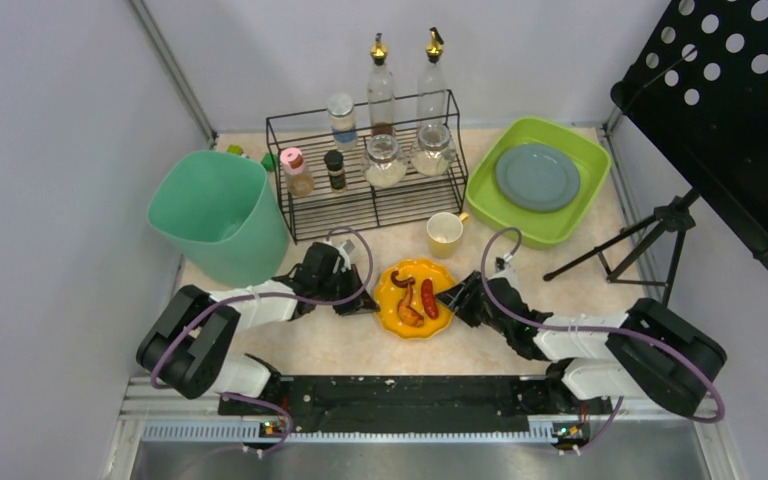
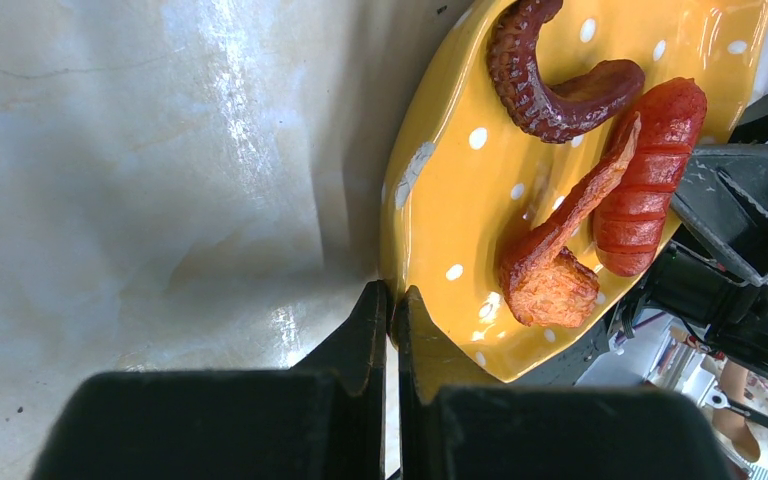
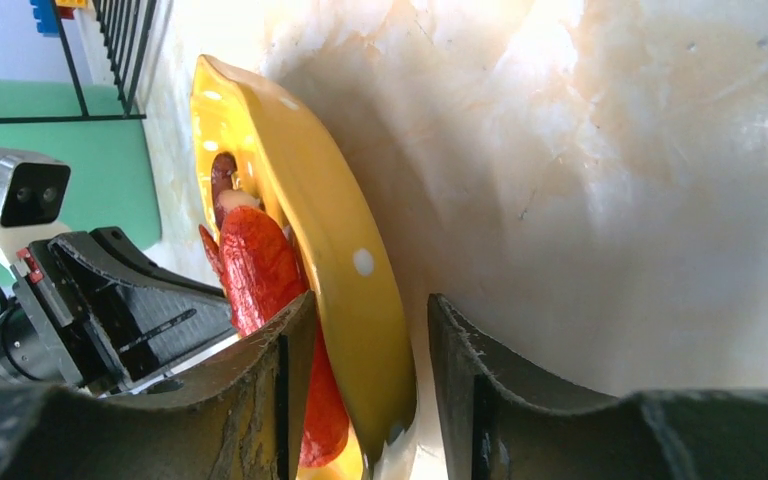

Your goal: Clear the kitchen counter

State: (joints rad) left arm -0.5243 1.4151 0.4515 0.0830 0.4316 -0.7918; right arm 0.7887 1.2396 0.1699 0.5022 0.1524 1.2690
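A yellow white-dotted plate (image 1: 415, 298) lies on the beige marble kitchen counter (image 1: 360, 350). It holds a purple octopus tentacle (image 2: 550, 80), a red sausage (image 2: 650, 180) and a fried chicken wing (image 2: 560, 260). My left gripper (image 1: 370, 300) is at the plate's left rim. In the left wrist view the left gripper (image 2: 393, 300) is shut on that rim. My right gripper (image 1: 452, 298) is at the right rim. In the right wrist view the right gripper (image 3: 370, 300) is open and straddles the rim of the plate (image 3: 340, 250), with a gap at the outer finger.
A mint-green bin (image 1: 222, 212) stands at the back left. A black wire rack (image 1: 370, 180) with jars and bottles is behind the plate. A yellow cup (image 1: 445, 233) sits just beyond it. A lime-green tub (image 1: 550, 230) holds a grey plate (image 1: 536, 176). A tripod (image 1: 640, 240) stands at the right.
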